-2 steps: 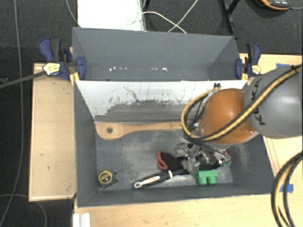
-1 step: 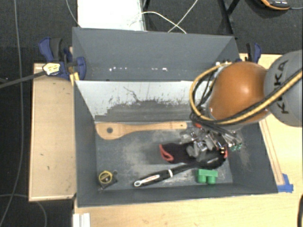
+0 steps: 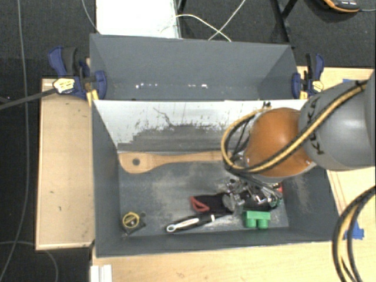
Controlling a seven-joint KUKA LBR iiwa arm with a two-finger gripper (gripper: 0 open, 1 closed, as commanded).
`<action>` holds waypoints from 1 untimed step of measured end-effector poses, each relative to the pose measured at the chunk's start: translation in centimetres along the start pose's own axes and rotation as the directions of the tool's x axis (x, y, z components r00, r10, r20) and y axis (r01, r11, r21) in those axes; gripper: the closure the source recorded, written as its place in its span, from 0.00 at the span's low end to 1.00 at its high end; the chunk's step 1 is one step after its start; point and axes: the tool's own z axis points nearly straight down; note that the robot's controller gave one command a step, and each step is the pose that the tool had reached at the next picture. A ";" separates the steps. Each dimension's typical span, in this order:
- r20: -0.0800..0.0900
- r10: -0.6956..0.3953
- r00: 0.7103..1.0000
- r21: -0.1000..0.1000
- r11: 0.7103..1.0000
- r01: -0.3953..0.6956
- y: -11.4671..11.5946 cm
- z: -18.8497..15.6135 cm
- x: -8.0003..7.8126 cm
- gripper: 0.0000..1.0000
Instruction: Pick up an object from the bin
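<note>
My gripper (image 3: 242, 196) is low in the bin's front right part, under the arm's orange cover. Just left of it lies a black thing with a red loop (image 3: 205, 203). A green block (image 3: 257, 218) sits right below the gripper, close to the bin's front wall. A silver tool with a ring end (image 3: 187, 222) lies in front of the black thing, pointing left. How near the gripper is to the black thing and the green block is hard to tell, since its lower part is hidden among them.
A long wooden spoon (image 3: 170, 159) lies across the back of the bin floor, with its right end under the orange cover. A small yellow tape measure (image 3: 130, 220) sits in the front left corner.
</note>
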 end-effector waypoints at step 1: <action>0.034 -0.013 0.999 0.013 1.000 0.013 1.1 -8.0 -1.3 1.00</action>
